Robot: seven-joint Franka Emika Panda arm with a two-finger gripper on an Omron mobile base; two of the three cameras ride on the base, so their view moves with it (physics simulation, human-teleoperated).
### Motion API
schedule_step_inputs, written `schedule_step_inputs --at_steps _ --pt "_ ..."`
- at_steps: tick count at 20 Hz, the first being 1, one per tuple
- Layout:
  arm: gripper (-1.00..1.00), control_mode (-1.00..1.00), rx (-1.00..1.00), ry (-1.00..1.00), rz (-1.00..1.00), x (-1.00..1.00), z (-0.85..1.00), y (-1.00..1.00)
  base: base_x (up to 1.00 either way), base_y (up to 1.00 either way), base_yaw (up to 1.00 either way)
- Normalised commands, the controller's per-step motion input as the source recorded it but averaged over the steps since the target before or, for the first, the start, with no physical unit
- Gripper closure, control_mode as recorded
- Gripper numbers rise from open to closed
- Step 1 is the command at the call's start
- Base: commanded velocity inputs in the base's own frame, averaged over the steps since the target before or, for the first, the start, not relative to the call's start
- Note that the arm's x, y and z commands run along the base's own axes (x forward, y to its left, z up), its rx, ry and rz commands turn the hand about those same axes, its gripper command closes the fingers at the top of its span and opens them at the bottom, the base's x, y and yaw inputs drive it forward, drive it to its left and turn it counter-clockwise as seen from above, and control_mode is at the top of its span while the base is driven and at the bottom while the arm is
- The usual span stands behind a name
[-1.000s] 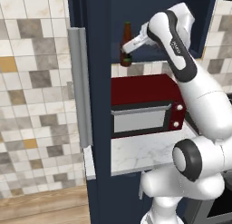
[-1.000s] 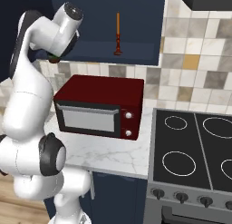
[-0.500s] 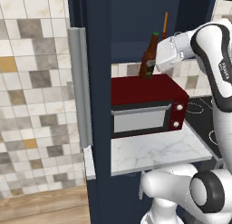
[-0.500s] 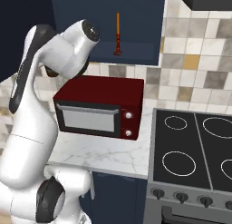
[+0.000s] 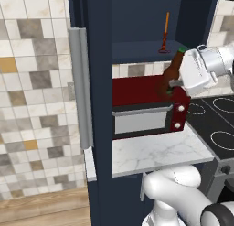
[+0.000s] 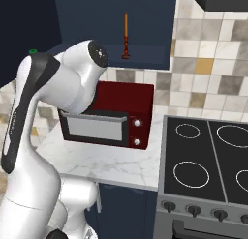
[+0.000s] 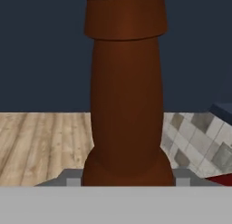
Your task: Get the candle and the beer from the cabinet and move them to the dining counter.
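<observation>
The beer [image 5: 172, 72], a brown bottle with a green cap [image 5: 183, 50], hangs tilted in front of the red microwave, out of the cabinet [image 5: 137, 19]. My gripper [image 5: 174, 83] is shut on its lower body. In the hand view the beer [image 7: 125, 96] stands large between my fingertips. Its green cap [image 6: 33, 51] peeks over my arm in the right base view. The candle [image 5: 165, 33], an orange taper on a dark holder, stands upright on the cabinet shelf; the right base view has the candle [image 6: 126, 36] in the cabinet [image 6: 97, 15] too. The dining counter is out of view.
The open cabinet door [image 5: 96, 60] with its silver bar handle [image 5: 77, 83] juts out at the left. A red microwave [image 6: 121, 114] sits on a small marble worktop [image 6: 111, 163]. A black stove [image 6: 208, 156] is to the right. Tiled wall lies behind.
My arm has swung the beer out of the cabinet, to the right and lower, so it now hangs tilted in front of the microwave. The candle has not moved.
</observation>
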Motion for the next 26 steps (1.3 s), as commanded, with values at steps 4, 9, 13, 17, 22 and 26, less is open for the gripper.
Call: schedule_step_inputs --at_steps 4,9,13,17,22,26 --pt "1.00 -1.00 0.00 -0.01 0.05 -1.00 -0.27 -0.02 0.00 0.00 0.00" --pt "1.00 -1.00 0.00 0.00 0.03 -0.91 -0.39 -0.05 0.00 0.00 0.00" --pt "1.00 -1.00 -0.01 0.01 0.00 -0.47 -0.31 0.00 0.00 0.00 0.00" --pt "1.00 -1.00 0.00 0.00 0.00 -0.11 -0.13 0.00 0.00 0.00 0.00" --pt "1.00 -1.00 0.00 0.00 0.00 0.00 -0.06 0.00 0.00 0.00 0.00" --pt "1.00 1.00 0.00 0.00 0.00 -0.07 -0.04 0.00 -0.35 -0.09 -0.08"
